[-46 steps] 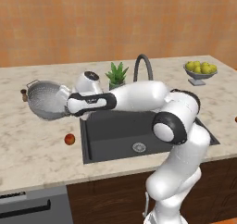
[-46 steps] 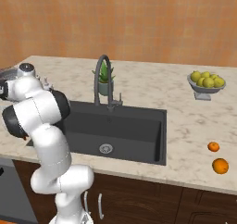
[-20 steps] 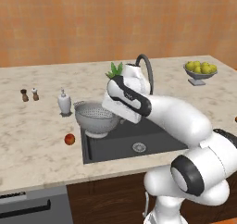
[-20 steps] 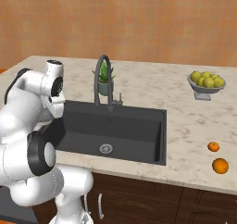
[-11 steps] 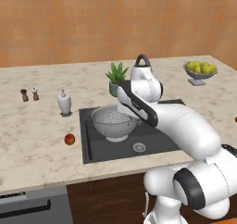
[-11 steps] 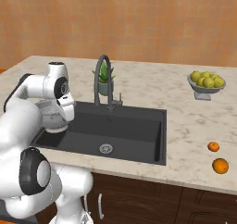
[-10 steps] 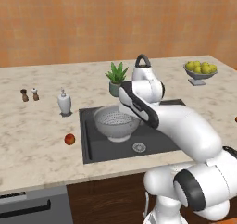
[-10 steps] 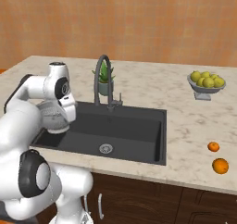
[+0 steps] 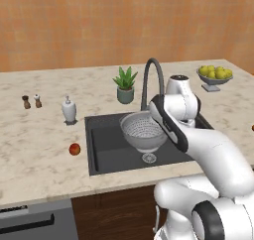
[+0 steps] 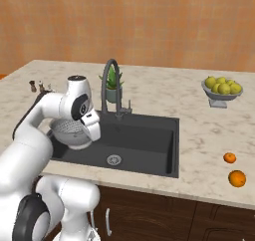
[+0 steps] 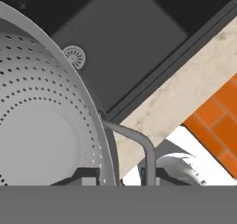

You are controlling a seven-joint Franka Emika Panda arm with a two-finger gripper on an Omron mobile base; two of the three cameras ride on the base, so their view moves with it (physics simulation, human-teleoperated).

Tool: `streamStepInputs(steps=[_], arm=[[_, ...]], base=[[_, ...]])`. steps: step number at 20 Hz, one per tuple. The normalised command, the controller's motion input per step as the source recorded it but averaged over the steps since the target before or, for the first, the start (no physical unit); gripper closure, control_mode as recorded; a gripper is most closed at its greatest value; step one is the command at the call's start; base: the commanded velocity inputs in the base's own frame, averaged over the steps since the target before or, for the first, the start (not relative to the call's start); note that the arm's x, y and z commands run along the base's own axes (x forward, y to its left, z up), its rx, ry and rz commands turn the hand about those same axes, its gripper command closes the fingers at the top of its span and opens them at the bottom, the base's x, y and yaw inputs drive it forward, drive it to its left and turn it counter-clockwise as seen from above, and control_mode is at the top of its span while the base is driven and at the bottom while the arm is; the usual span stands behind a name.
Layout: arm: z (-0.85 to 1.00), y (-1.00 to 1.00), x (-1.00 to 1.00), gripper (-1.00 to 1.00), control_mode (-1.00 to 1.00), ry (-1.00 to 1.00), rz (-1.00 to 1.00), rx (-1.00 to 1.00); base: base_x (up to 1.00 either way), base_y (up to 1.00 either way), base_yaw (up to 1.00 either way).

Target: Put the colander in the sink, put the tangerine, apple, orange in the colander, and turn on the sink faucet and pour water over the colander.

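The colander (image 9: 144, 131) hangs over the middle of the sink (image 9: 106, 145), held by the gripper (image 11: 119, 176), whose jaws are wide apart with its rim between them beside one looped wire handle; it looks not yet set down on the basin floor, so the first step seems nearly done but not finished. All the fruit is left to move: the apple (image 9: 75, 149) sits on the counter (image 9: 34, 150) to the left of the sink, and the tangerine (image 10: 229, 158) and orange (image 10: 237, 178) lie well apart from it on the right side. The faucet (image 9: 152, 80) shows no water, so that step remains too. The colander is a round, thin, dull-silver metal bowl dotted with rows of small holes; the sink is a matte charcoal rectangle with a round ribbed silver drain (image 11: 74, 56); the counter is pale speckled stone.
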Motion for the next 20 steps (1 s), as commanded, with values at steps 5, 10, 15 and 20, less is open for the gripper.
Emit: streamStepInputs(steps=[5,10,15,20], arm=[[0.0,-0.59,-0.23,1.0,-1.0,-0.04,0.09,0.0],[-0.03,-0.57,-0.02,1.0,-1.0,0.0,0.1,0.0],[-0.05,-0.49,0.01,1.0,-1.0,0.0,0.19,0.01],[-0.11,-0.42,0.22,1.0,-1.0,0.0,0.31,0.07]], base=[[0.0,0.0,0.0],[0.0,0.0,0.0],[0.0,0.0,0.0],[0.0,0.0,0.0]])
